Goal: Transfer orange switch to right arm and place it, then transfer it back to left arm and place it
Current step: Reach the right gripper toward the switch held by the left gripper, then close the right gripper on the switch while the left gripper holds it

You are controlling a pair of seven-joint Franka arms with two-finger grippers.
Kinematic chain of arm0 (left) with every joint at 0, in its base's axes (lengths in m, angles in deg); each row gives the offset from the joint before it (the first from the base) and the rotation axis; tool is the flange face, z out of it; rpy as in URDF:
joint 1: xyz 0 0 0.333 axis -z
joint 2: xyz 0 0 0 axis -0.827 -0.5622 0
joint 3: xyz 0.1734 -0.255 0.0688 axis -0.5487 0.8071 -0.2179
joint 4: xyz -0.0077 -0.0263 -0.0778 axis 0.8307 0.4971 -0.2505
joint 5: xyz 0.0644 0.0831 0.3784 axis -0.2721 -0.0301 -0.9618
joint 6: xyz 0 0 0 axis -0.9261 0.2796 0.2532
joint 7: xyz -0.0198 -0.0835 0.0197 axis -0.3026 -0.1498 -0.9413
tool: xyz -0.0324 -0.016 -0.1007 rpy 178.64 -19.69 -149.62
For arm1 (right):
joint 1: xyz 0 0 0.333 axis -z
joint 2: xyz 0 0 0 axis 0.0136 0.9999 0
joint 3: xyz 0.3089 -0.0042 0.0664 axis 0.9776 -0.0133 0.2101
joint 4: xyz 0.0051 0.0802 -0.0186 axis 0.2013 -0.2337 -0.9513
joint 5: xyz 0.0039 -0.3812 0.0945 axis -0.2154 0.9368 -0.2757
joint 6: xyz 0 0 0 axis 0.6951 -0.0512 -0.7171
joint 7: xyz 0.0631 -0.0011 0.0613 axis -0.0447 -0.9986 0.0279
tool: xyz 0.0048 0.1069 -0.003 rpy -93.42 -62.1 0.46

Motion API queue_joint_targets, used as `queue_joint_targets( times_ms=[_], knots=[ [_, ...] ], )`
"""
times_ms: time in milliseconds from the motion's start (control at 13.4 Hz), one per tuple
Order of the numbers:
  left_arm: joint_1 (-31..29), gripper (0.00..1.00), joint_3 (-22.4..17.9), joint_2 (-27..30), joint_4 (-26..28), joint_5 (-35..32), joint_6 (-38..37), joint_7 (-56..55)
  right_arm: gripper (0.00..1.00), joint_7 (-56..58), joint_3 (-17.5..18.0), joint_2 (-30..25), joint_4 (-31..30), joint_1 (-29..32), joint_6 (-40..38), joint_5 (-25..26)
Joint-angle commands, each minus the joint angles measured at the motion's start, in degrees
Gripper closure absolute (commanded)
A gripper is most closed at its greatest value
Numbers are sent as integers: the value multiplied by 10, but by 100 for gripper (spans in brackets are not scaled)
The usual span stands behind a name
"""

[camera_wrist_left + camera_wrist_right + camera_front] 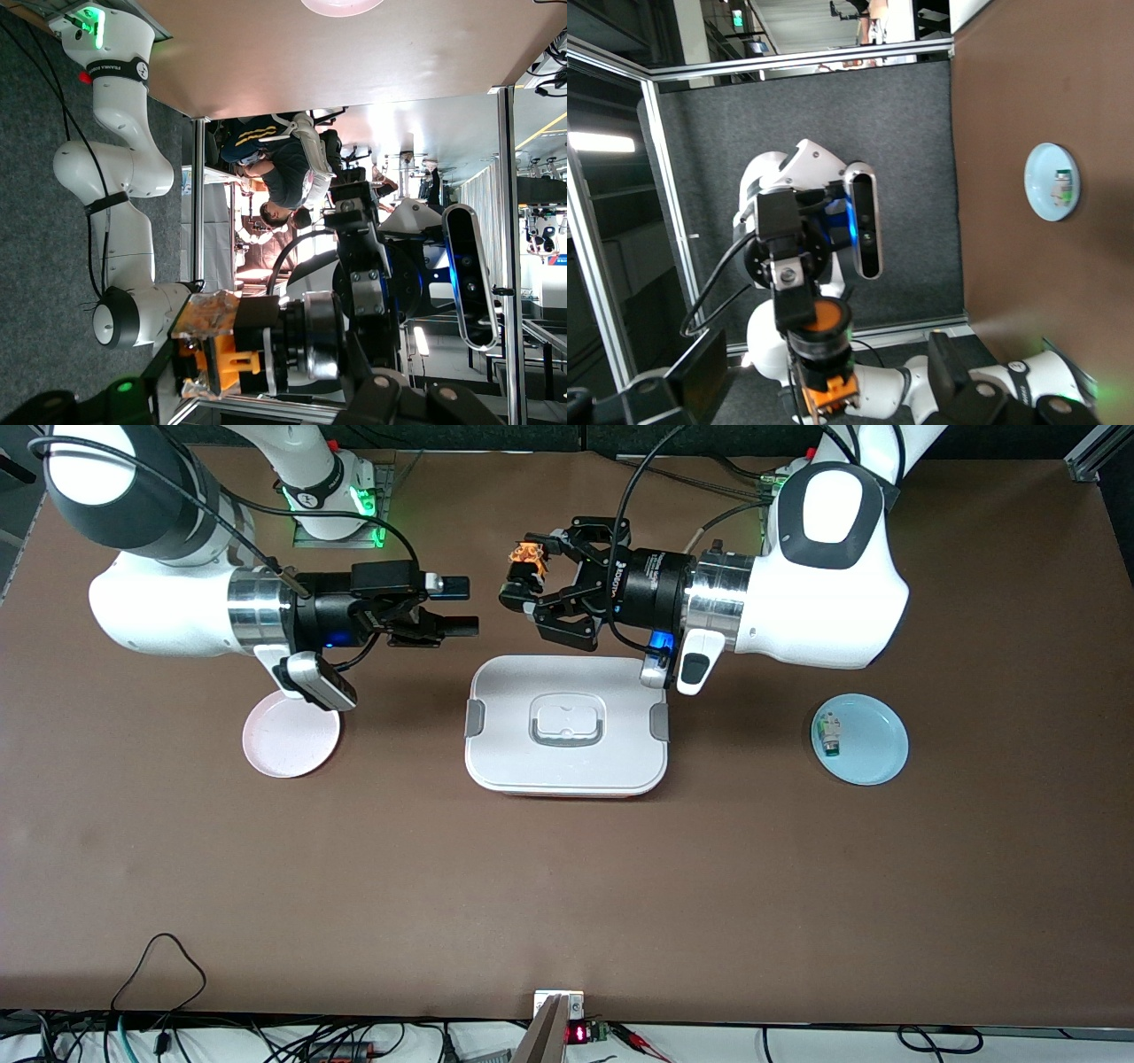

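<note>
The orange switch (528,558), black with an orange face (825,316) and an orange base, hangs in the air with my left gripper (524,574) shut on it. It is over the bare table, just past the box's edge toward the robots' bases. The left wrist view shows it lying sideways between the fingers (232,347). My right gripper (462,606) is level with it and a short gap away, open, its fingers pointing at the switch with nothing between them. The white lidded box (567,766) sits on the table near both grippers.
A pink plate (291,737) lies toward the right arm's end, partly under that arm's wrist camera. Toward the left arm's end lies a blue plate (877,744) holding a small white-and-green component (829,735). Cables run along the table edge nearest the front camera.
</note>
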Motion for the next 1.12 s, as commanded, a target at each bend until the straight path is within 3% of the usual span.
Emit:
queue_joint_targets(
  times_ms=[0,298,1043],
  knots=[
    [2,99,0,-8,-17,17,1,-8,0,12,17,-17,-14,-8,39,-24],
    [1,99,-1,-8,-17,17,1,-8,1,12,49,-21,-23,-8,70,-37],
    [1,99,-2,-8,-17,18,1,-9,5,19,53,-49,-66,-14,77,-56]
  ],
)
